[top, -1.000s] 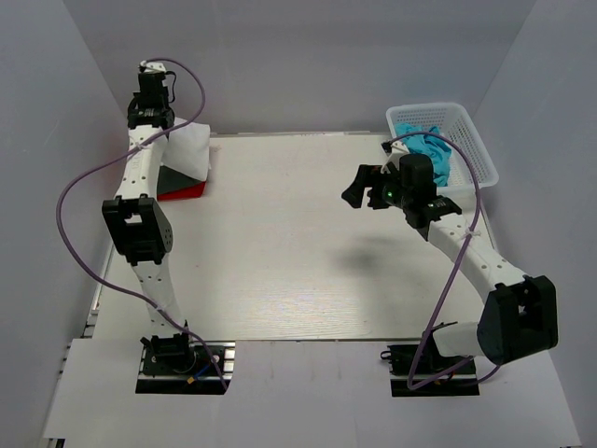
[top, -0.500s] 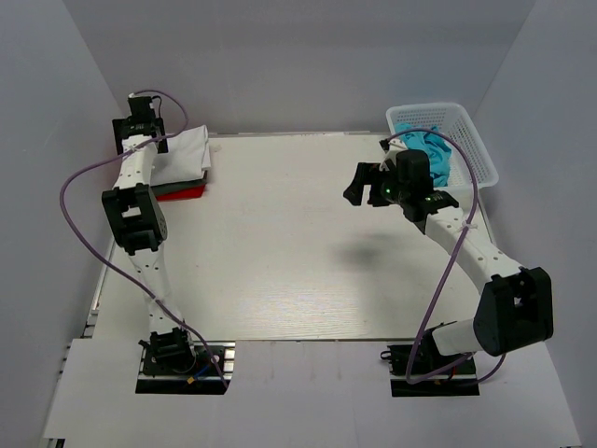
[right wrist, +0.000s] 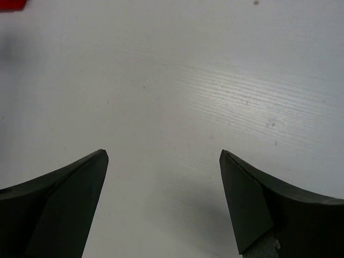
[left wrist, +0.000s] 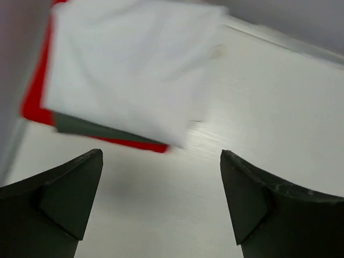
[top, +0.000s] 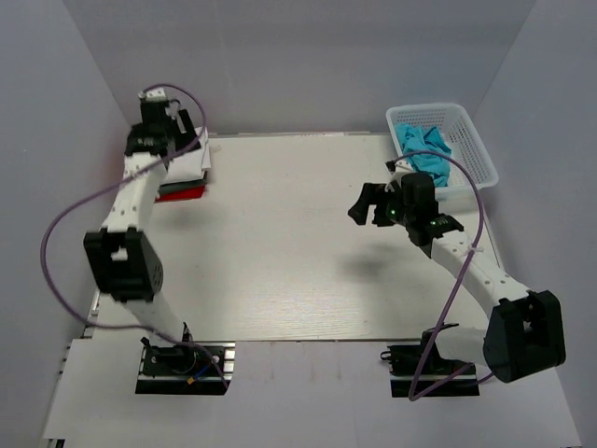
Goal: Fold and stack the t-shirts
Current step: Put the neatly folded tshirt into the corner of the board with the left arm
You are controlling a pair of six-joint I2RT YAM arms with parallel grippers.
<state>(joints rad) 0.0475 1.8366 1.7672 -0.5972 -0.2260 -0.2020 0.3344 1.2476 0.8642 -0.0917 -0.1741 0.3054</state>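
While the white t-shirt point(left wrist: 123, 64) caps the grey-and-red stack point(left wrist: 91, 128) at ten o'clock and turquoise t-shirts point(top: 424, 157) fill the basket point(top: 478, 154) at two, the left gripper point(left wrist: 161, 158) and right gripper point(right wrist: 164, 156) gape wide, empty; the left, hovering close, could snag and skew the pile.

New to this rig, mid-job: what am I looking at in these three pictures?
Two robot arms are bolted at the table's near edge. One picture looks down from above and behind them; the other two come from wrist cameras, the dark wedges being each arm's own fingers. The left pincer is open and empty above a folded stack: white t-shirt on top, dark grey t-shirt beneath, red t-shirt lowest. The right pincer is open and empty over bare table. Crumpled turquoise t-shirts lie in the white basket.
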